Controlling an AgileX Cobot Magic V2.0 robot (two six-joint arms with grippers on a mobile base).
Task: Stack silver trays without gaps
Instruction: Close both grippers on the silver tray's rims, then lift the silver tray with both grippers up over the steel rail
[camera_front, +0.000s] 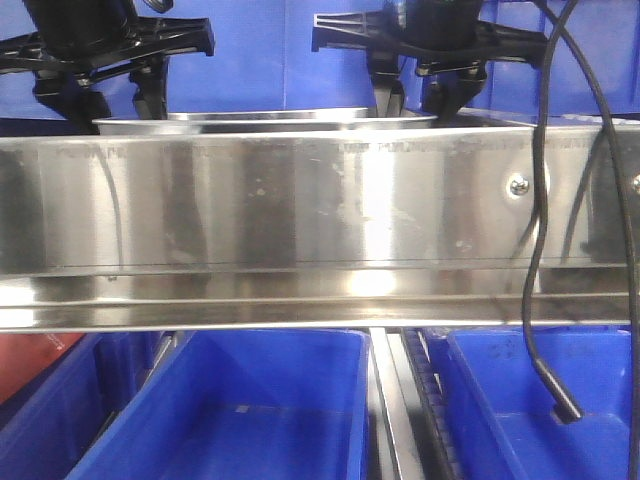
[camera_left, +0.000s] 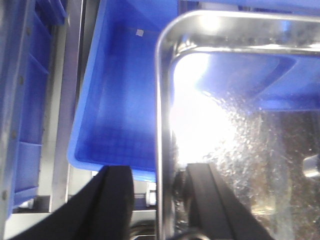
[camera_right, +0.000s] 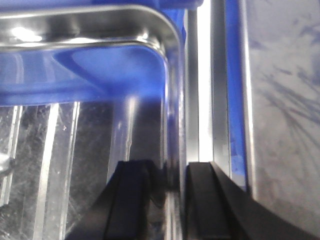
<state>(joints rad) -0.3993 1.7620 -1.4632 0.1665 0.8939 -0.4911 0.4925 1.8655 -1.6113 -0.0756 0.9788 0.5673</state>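
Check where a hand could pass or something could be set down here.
Free: the middle bin, bare inside, under the rail. The right bin is open too, except where the cable hangs in. Crowded: above the rail, where the tray sits and the left gripper and right gripper straddle its ends.

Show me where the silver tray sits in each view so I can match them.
Front view: the silver tray is a thin rim band above the shelf rail, upper centre.
Left wrist: silver tray fills the right side, rim running between the fingers of the left gripper.
Right wrist: silver tray fills the left side, rim running between the fingers of the right gripper.
Shared landmark: its rolled rim.
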